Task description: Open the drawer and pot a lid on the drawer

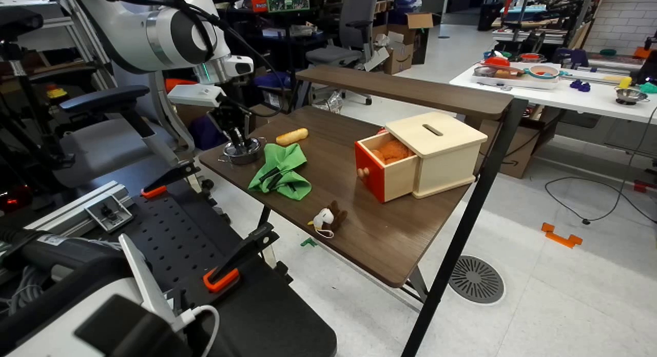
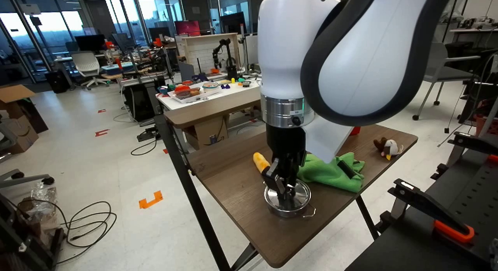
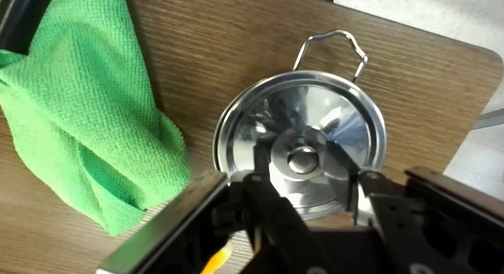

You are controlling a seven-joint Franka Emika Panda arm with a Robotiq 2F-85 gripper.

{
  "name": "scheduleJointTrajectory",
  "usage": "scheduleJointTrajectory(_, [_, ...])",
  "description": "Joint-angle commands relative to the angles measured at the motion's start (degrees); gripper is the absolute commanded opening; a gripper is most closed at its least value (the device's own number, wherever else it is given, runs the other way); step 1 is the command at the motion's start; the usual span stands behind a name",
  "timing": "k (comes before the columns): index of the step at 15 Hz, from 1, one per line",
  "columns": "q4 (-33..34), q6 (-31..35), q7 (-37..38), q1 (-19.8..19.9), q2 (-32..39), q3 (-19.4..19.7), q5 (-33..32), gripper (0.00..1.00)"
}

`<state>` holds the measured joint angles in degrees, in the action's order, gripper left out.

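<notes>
One drawer point(image 1: 398, 179), one lid point(image 3: 302, 160)

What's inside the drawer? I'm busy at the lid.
An exterior view shows a fuzzy orange thing inside the open drawer. A bit of red shows past it; inside or outside, I can't tell. What lies beneath, or back under the box top, is covered.

Location type: robotics laboratory; a white robot arm point(image 2: 281, 49) carries the gripper point(image 3: 299, 154); well beyond the gripper, in an exterior view, stand a black robot arm point(image 2: 231, 69), monitors point(image 2: 187, 27) and large windows point(image 2: 72, 21); on the near side of the gripper, a perforated bench point(image 1: 179, 235) bears orange-ended clamps point(image 1: 221, 280); an office chair point(image 1: 355, 18) stands beyond the gripper.
</notes>
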<state>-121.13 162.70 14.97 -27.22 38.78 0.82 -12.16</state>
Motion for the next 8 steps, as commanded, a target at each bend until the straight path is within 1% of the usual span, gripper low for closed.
scheduleJointTrajectory(1, [1.0, -1.6, -0.1, -0.7, 0.2, 0.6, 0.1, 0.74])
scheduleJointTrajectory(4, [-1.1, 0.9, 0.6, -0.9, -2.3, 1.0, 0.0, 0.95])
scheduleJointTrajectory(5, [-2.4, 2.3, 0.7, -0.3, -3.9, 0.7, 0.5, 0.99])
scheduleJointTrajectory(7, [-5.2, 5.8, 1.1, 1.0, -7.4, -0.1, 1.9, 1.0])
scheduleJointTrajectory(8, [-6.2, 6.4, 1.4, 0.9, -8.8, 0.5, 1.9, 1.0])
